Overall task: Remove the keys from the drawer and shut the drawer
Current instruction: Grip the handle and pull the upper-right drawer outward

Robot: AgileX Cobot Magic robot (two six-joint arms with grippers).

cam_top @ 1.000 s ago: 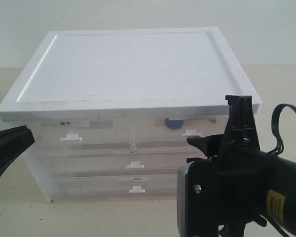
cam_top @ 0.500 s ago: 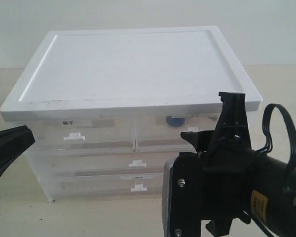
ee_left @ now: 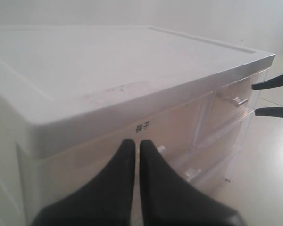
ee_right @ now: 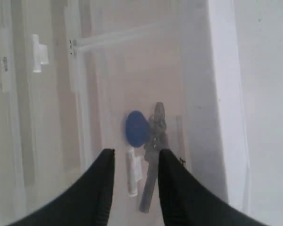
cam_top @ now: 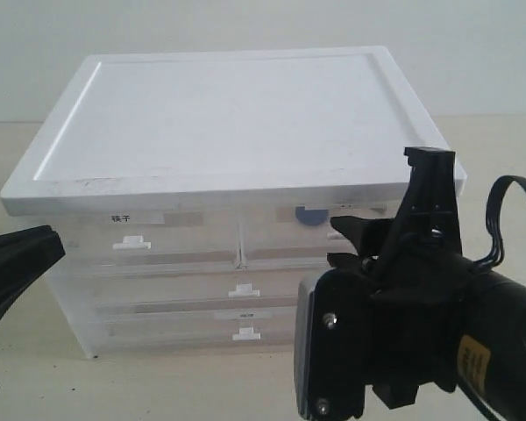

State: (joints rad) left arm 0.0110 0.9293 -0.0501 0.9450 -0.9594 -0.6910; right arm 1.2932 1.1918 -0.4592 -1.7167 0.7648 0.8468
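Keys (ee_right: pixel 153 136) with their blue fob (ee_right: pixel 136 128) sit inside the closed upper right drawer (cam_top: pixel 276 237), just behind its front. Opening comes first. The right jaws, half open and empty, straddle the white tab handle (ee_right: pixel 133 172); next they must pinch it and pull. The left jaws are closed, empty, near left.

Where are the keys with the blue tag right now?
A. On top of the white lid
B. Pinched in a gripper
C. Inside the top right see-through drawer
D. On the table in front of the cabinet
C: the keys show through the clear front of the drawer, just behind its white tab handle.
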